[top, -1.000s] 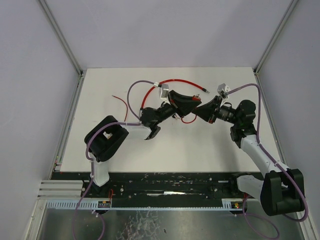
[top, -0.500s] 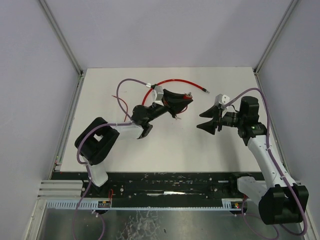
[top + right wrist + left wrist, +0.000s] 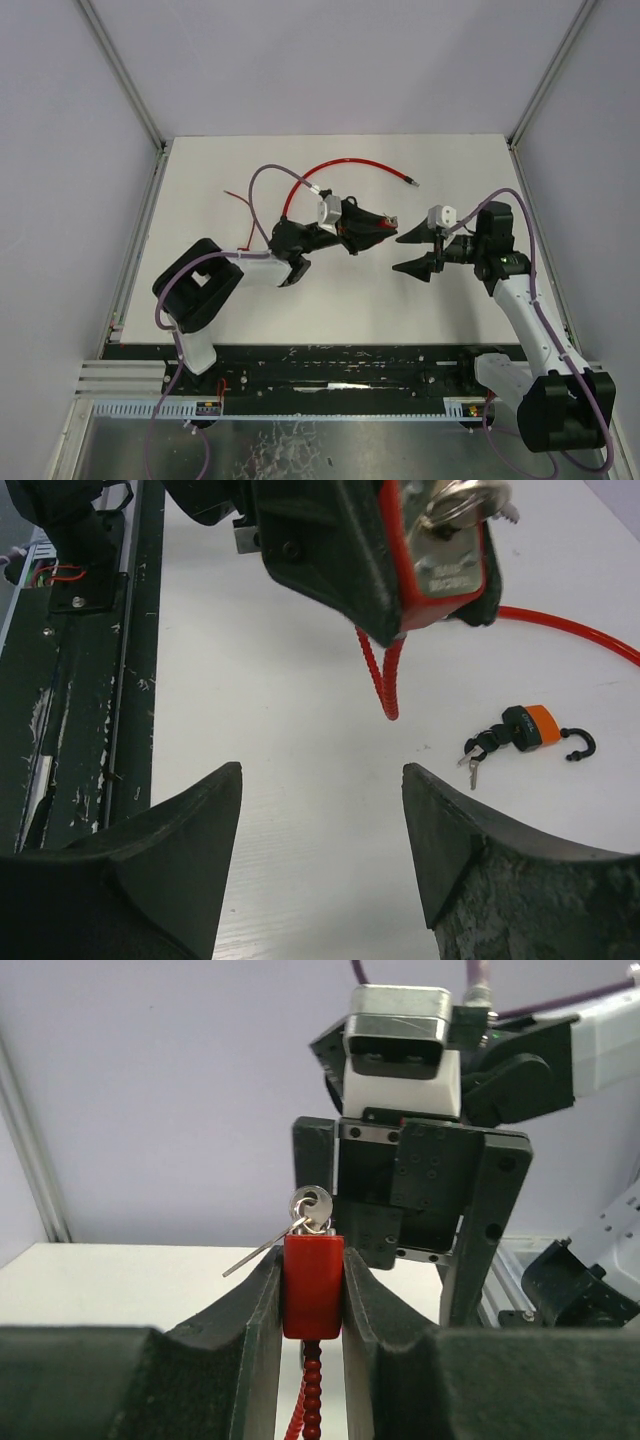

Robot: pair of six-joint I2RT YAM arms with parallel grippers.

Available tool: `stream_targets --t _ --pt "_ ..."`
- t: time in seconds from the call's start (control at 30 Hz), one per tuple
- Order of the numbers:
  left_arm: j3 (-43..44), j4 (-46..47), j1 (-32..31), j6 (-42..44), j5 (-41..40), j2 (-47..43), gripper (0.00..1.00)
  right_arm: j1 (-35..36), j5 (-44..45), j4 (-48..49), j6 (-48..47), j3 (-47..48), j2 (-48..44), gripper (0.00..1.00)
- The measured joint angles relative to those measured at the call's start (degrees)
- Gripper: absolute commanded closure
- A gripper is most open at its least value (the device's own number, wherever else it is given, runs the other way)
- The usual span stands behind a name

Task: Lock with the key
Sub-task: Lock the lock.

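Observation:
My left gripper (image 3: 372,226) is shut on a red lock body (image 3: 313,1285) and holds it above the table. A silver key on a ring (image 3: 311,1207) sticks out of the lock's end, which faces the right gripper. The lock's silver face (image 3: 446,562) and key (image 3: 462,500) also show in the right wrist view. A red beaded cable (image 3: 308,1395) hangs from the lock. The red cable (image 3: 345,165) arcs over the table behind. My right gripper (image 3: 400,253) is open and empty, a short way to the right of the lock, jaws wide (image 3: 322,775).
A small orange padlock with keys (image 3: 527,730) lies on the white table (image 3: 450,160) beyond the hanging cable. A thin red wire (image 3: 238,201) lies at the left. The black base rail (image 3: 340,365) runs along the near edge.
My right gripper has moved a little toward the near edge and now stands open. My left gripper swung away with the lock, then came back a little nearer and rightward.

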Motion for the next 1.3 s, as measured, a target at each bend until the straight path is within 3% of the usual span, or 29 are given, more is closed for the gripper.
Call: stream_targets --t 0.1,0.23,0.33,0.43,0.57,0.73,0.83,1.0,1.3 --pt "-0.22 -0.04 -1.31 3.17 1.9 0.0 1.0 -0.52 -0.02 -2.51 -3.72 0.22 -0.26 0.31" --pt "-2.25 -1.77 -2.51 11.28 4.04 -0.44 1.0 -3.72 0.33 -18.45 -16.13 7.52 -0.46 0.34" --pt "-3.08 -7.76 -3.21 18.71 4.07 -2.25 1.0 -5.73 0.48 -26.69 -24.06 12.85 -1.75 0.32" --pt "-3.37 -12.81 -3.23 25.94 2.91 -4.94 1.0 -6.25 0.37 -29.24 -25.05 13.29 -4.35 0.31" --pt "-4.42 -17.77 -3.93 36.59 0.42 -7.28 1.0 -6.25 -1.55 -24.28 -14.19 11.13 -5.31 0.31" --pt "-4.83 -25.94 -7.87 51.19 -5.46 -7.3 1.0 -6.27 -3.56 -5.88 12.96 4.92 -1.57 0.33" --pt "-4.83 -29.46 -10.54 58.82 -9.51 -6.71 1.0 -6.27 -2.62 -1.05 21.99 4.26 0.28 0.34" --pt "-4.85 -32.33 -12.13 65.48 -13.73 -6.01 1.0 -6.27 -0.28 1.77 28.28 4.33 0.44 0.37" --pt "-4.85 -33.68 -12.2 69.9 -16.39 -5.92 1.0 -6.27 1.51 -0.44 26.47 4.9 1.4 0.35"
